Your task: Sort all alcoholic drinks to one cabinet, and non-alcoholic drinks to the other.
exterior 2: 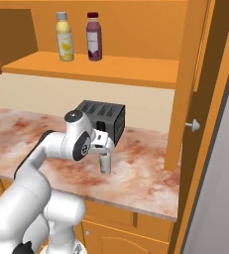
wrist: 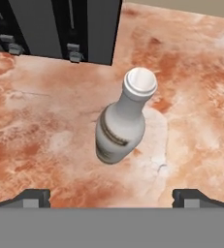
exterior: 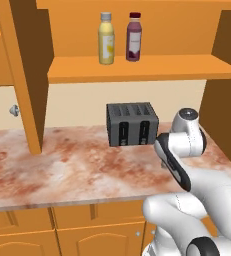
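Observation:
A pale whitish long-necked glass bottle [wrist: 119,131], an alcoholic drink, stands upright on the marbled counter just in front of the toaster; it also shows in the right base view [exterior 2: 105,162]. My gripper [wrist: 112,197] hangs above it, pointing down, open wide and holding nothing. Both non-alcoholic drinks stand side by side on the open cabinet's shelf. One is the pale yellow bottle [exterior: 106,40] [exterior 2: 64,38] with a white cap. The purple-maroon bottle [exterior: 133,39] [exterior 2: 93,38] with a red cap is just to its right.
A dark four-slot toaster [exterior: 132,125] [exterior 2: 103,118] [wrist: 55,26] sits at the back of the counter [exterior: 52,165]. The cabinet shelf [exterior: 137,69] is overhead. Its open doors [exterior: 22,75] [exterior 2: 188,84] hang down at either side, each with a knob [exterior 2: 193,125].

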